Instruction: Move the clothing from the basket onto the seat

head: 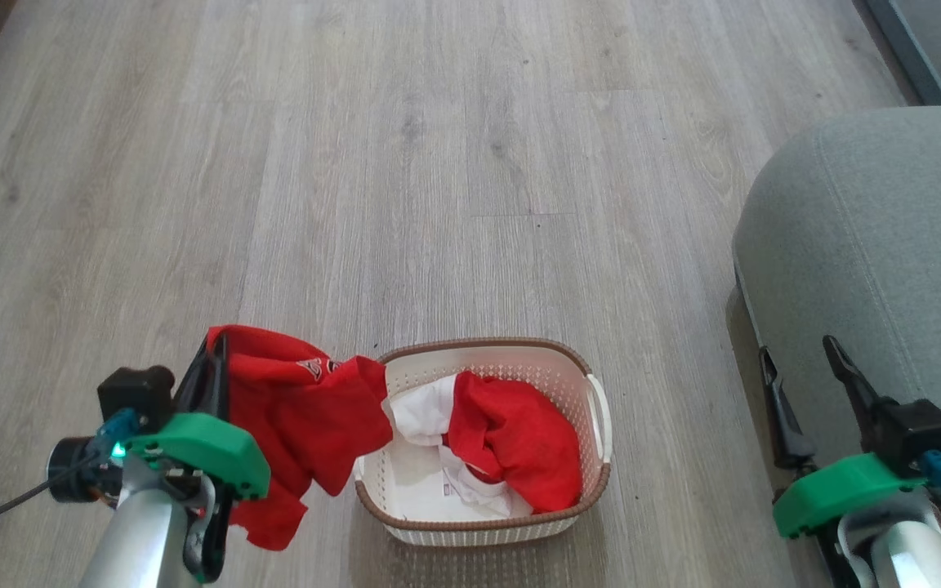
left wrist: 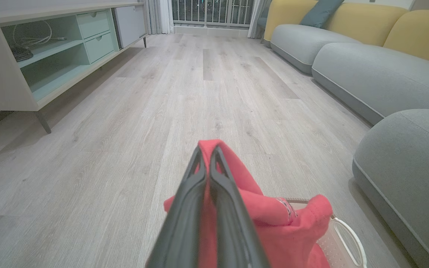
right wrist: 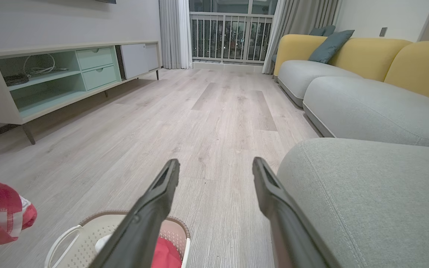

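Note:
My left gripper (head: 213, 347) is shut on a red garment (head: 299, 416) with small white letters, lifted left of the basket; its hem still trails over the rim. In the left wrist view the closed fingers (left wrist: 207, 175) pinch the red cloth (left wrist: 270, 219). The cream basket (head: 593, 392) with a brown rim sits on the floor and holds a second red garment (head: 515, 437) with white lining. The grey seat (head: 879, 261) rises at the right. My right gripper (head: 801, 359) stands open beside the seat's edge, fingers (right wrist: 162, 193) spread over the floor with nothing between them.
Pale wood floor (head: 438, 163) stretches ahead. A low TV cabinet (right wrist: 50, 78) with green drawers runs along the left wall. More grey and yellow sofa sections (right wrist: 367, 96) line the right side. A balcony door (right wrist: 229, 33) is at the far end.

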